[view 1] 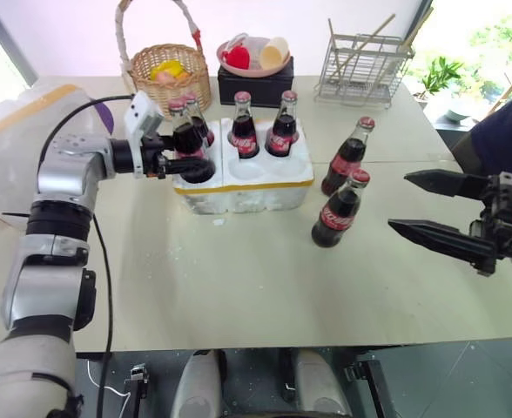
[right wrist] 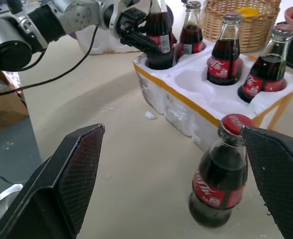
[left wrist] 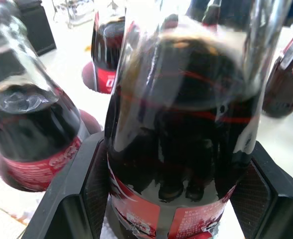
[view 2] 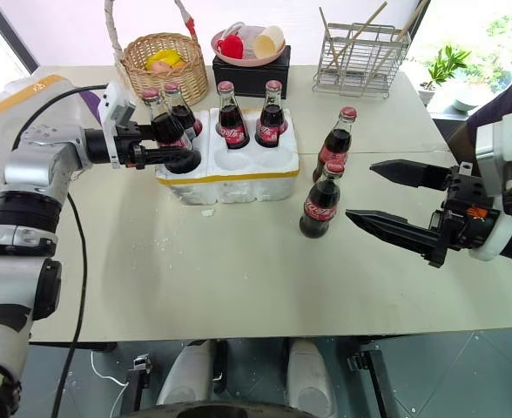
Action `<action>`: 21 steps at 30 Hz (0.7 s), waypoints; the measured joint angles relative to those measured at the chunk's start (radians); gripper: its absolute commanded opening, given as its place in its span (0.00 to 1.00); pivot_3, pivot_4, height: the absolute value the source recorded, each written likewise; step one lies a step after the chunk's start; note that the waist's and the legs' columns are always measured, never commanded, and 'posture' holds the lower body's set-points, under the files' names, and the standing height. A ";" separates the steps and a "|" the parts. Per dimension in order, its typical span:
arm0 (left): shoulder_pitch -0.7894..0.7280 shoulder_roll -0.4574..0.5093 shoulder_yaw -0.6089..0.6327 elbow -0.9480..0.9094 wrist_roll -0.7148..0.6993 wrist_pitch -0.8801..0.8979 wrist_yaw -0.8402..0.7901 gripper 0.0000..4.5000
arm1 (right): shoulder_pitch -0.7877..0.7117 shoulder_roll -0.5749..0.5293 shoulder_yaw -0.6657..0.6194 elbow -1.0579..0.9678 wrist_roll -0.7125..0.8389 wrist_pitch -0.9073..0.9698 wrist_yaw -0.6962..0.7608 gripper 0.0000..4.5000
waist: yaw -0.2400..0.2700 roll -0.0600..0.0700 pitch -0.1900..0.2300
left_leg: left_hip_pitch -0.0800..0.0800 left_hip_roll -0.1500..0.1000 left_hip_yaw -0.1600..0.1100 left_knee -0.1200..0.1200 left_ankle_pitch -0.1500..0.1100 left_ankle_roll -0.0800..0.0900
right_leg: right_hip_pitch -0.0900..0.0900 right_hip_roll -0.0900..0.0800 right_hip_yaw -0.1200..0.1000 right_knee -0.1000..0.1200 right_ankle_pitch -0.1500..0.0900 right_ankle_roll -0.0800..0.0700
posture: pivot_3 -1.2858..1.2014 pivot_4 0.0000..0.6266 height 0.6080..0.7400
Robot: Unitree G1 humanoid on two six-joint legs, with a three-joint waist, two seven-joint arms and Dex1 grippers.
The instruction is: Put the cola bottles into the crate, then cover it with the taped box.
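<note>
our right gripper (view 2: 369, 193) hangs wide open and empty over the tabletop's (view 1: 239, 287) right edge, with two loose cola bottles (view 1: 336, 210) standing just left of it. mid-table sits the crate (view 1: 247, 178) with three bottles in its back wells, and our left gripper (view 1: 186, 157) is clamped on a fourth bottle (view 1: 187, 135) at the crate's front-left well. the taped box (view 1: 12, 139) sits at the far left edge.

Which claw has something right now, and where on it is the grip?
Left claw grips a cola bottle around its lower body, over the crate. Right claw is open, holding nothing.
</note>
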 measured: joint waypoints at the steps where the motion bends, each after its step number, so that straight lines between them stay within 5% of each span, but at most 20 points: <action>1: 0.002 -0.004 0.000 0.000 0.002 -0.006 0.003 0.59 | 0.000 0.000 0.003 0.002 -0.004 -0.007 0.000 1.00 | 0.001 0.000 0.000 | 0.000 0.000 0.000 0.000 0.000 0.000 | 0.000 0.000 0.000 0.000 0.000 0.000 | 0.52 0.24 1.00; 2: 0.006 -0.011 0.001 -0.001 0.006 -0.009 0.007 0.59 | 0.000 0.000 0.009 0.003 -0.012 -0.012 0.001 1.00 | 0.001 0.000 0.000 | 0.000 0.000 0.000 0.000 0.000 0.000 | 0.000 0.000 0.000 0.000 0.000 0.000 | 0.52 0.24 1.00; 6: 0.070 -0.045 0.001 -0.017 0.016 -0.026 0.029 0.99 | 0.004 0.000 0.057 0.015 -0.075 -0.038 0.007 1.00 | 0.001 0.000 0.000 | 0.000 0.000 0.000 0.001 0.000 0.000 | 0.000 0.000 0.000 0.000 0.000 0.000 | 0.52 0.24 1.00; 14: 0.137 -0.026 0.064 -0.172 -0.036 0.068 0.052 0.99 | 0.073 0.039 0.083 0.030 -0.148 -0.068 -0.003 1.00 | 0.001 0.000 0.000 | 0.000 0.000 0.000 0.001 0.000 0.000 | 0.001 0.000 0.000 0.001 0.000 0.000 | 0.52 0.24 1.00; 21: 0.184 0.138 0.259 -0.490 -0.324 0.439 0.014 0.99 | 0.205 0.152 0.106 -0.026 -0.238 -0.115 -0.040 1.00 | -0.006 0.001 -0.001 | 0.002 0.000 -0.001 0.001 0.000 0.000 | 0.001 0.000 0.000 0.005 -0.001 0.001 | 0.52 0.24 1.00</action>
